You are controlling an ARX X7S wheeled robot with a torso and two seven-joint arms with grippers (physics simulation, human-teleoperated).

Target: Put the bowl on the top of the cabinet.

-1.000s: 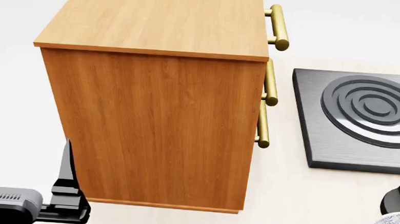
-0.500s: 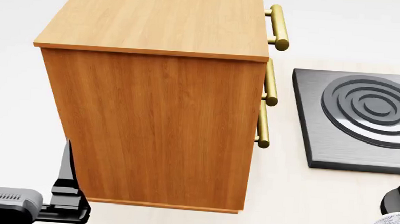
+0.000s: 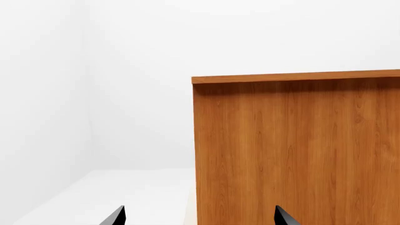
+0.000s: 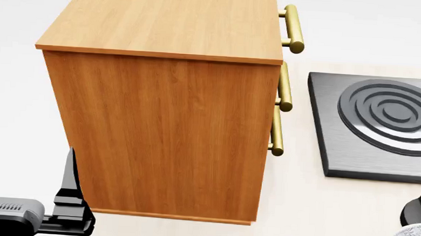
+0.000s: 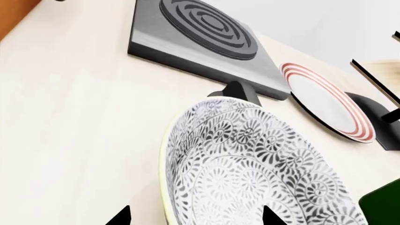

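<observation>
We see the bowl low at the near right, not on the cabinet.

In the right wrist view the bowl fills the near part, its patterned inside turned to the camera, and the two dark fingertips of the right gripper show at its near edge; we cannot tell if they grasp the rim or only stand beside it. In the head view only a small part of the bowl shows at the near right corner. Beyond it on the pale tabletop lies the grey square plate with rings, and further right a white plate with red stripes. The cabinet stands to the left with brass handles on its right face. The left gripper is at the near left with its fingers spread apart, holding nothing.
</observation>
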